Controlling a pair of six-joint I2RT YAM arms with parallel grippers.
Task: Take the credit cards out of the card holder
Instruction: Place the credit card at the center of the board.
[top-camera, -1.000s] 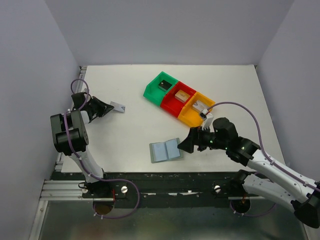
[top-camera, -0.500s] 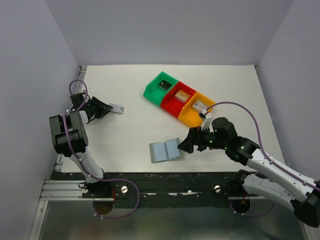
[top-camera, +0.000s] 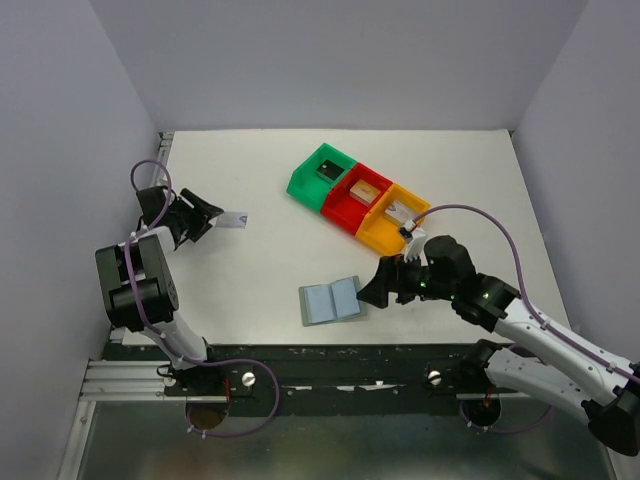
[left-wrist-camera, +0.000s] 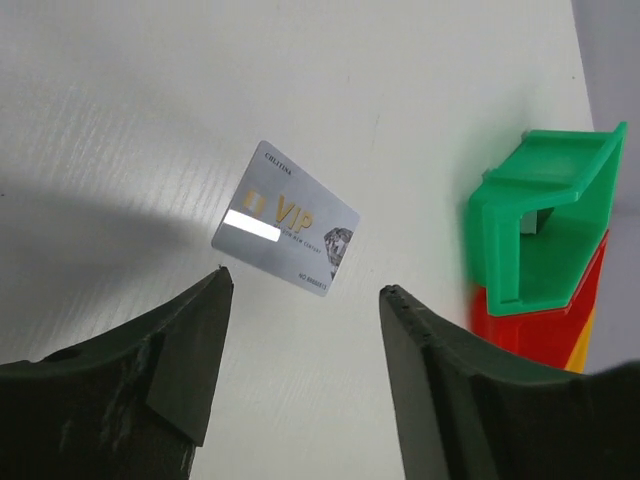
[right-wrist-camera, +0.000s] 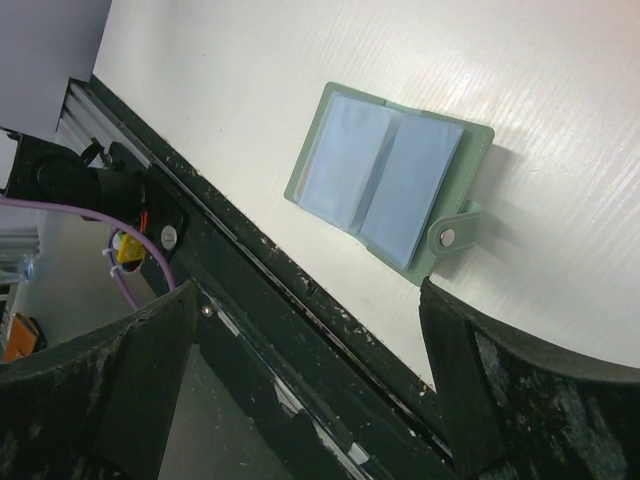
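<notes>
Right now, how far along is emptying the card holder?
Done: a silver card lies flat on the table, clear of the open left gripper. In hand: nothing; the open right gripper sits beside the card holder, spread open near the front edge, its sleeves looking empty. Left: unclear; a dark item in the green bin and a tan item in the red bin are too small to call cards.

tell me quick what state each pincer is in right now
Left pincer: open, empty, silver VIP card lying loose just ahead.
Right pincer: open, empty, card holder ahead.
</notes>
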